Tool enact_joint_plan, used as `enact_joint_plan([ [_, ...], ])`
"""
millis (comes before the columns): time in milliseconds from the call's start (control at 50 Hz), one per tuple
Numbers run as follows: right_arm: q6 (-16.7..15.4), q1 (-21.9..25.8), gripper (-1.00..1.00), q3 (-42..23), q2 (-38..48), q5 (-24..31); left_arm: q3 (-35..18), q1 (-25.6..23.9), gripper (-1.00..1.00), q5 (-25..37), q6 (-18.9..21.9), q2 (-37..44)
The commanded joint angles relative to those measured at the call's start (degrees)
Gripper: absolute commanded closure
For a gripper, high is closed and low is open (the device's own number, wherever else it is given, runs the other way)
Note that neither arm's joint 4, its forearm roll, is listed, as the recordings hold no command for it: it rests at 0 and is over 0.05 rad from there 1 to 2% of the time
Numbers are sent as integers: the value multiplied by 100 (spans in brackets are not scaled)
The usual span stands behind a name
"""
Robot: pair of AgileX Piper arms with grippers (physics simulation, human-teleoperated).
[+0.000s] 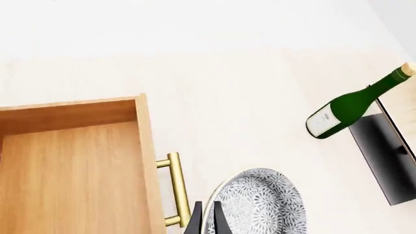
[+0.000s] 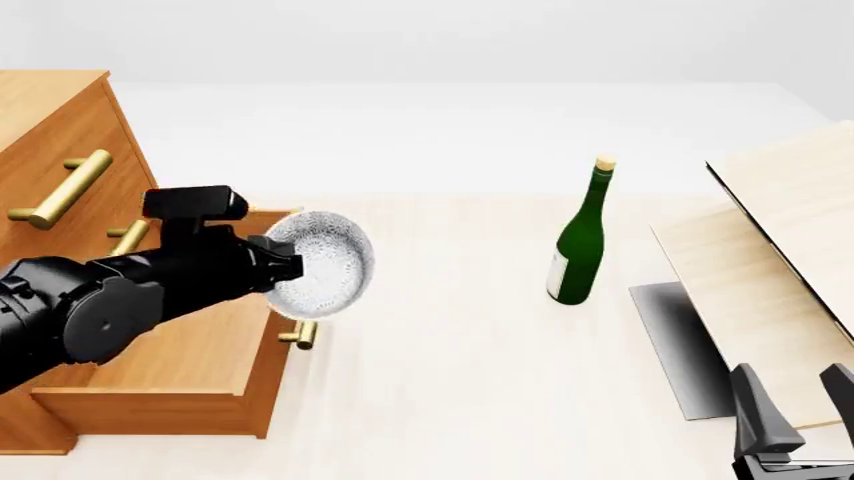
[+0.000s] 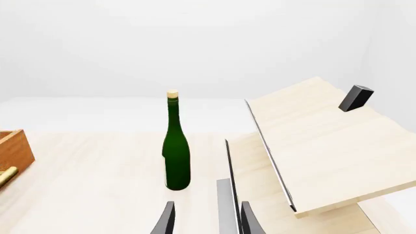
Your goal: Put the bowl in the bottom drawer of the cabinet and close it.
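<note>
The left gripper (image 2: 283, 262), jaws clamped on the speckled bowl (image 2: 320, 264), holds it tilted, seemingly just outside the open bottom drawer (image 2: 200, 350); the right gripper (image 2: 797, 405) idles, jaws apart.

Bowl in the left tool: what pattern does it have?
White with a fine grey floral speckle; the bowl shows it best in the left wrist view.

A tall green glass bottle (image 2: 579, 240) with a cork stands upright mid-table; pale wooden boards (image 2: 767, 245) lie tilted along the table's right edge, apart.
</note>
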Motion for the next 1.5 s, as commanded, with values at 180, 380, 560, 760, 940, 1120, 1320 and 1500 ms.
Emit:
enact_joint_plan([
  [180,14,3,-100,-10,-3,20,131,974,100,348,4,-715],
  [380,14,3,-100,-10,-3,20,211,1386,100,385,50,-827],
  [560,15,3,-100,-10,-6,22,437,1848,100,259,-74,-717],
  [760,13,3,-100,-10,-2,20,416,2323,100,274,-261,-702],
  [940,12,4,-100,-10,-2,20,649,2613,100,79,-460,-535],
  [1120,13,4,-100,-10,-2,20,776,2835,100,-162,-603,-197],
  [1320,14,3,-100,-10,0,19,850,2937,100,-484,-677,298],
  [1500,13,4,-100,-10,-4,21,810,2951,100,-642,-692,609],
])
